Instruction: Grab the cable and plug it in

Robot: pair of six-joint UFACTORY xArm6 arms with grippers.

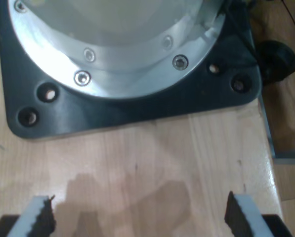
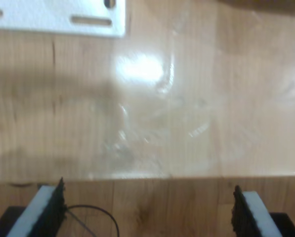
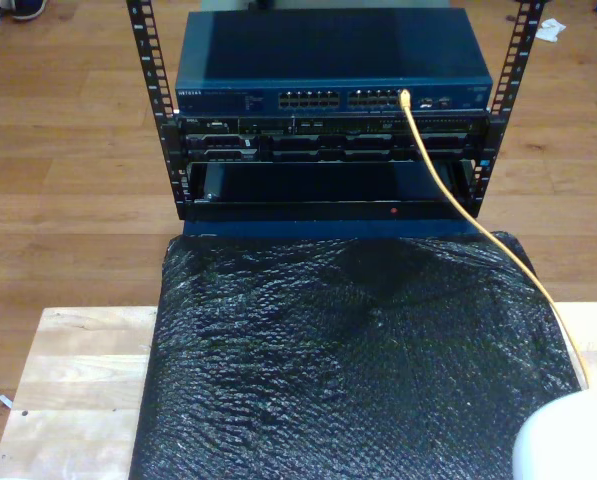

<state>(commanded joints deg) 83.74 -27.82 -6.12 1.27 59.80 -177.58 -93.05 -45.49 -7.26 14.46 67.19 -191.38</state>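
Observation:
A thin yellow-orange cable (image 3: 519, 272) runs from a port on the front of the blue network switch (image 3: 328, 60) down across the black mat toward the exterior view's lower right. Its upper end sits in the port row (image 3: 406, 98). My first gripper (image 1: 140, 217) is open, with nothing between its white-padded fingers (image 1: 38, 219), and hovers over bare wood in front of a black base plate (image 1: 137, 108). My second gripper (image 2: 147, 212) is open too, above the wooden tabletop, with nothing between its fingers (image 2: 248, 210).
A black bubble-textured mat (image 3: 348, 360) covers most of the wooden table (image 3: 78, 370) below the rack (image 3: 328, 170). A rounded white arm part (image 3: 568, 440) shows at the exterior view's lower right. A white slotted plate (image 2: 58, 17) and a thin black wire (image 2: 95, 212) lie near my second gripper.

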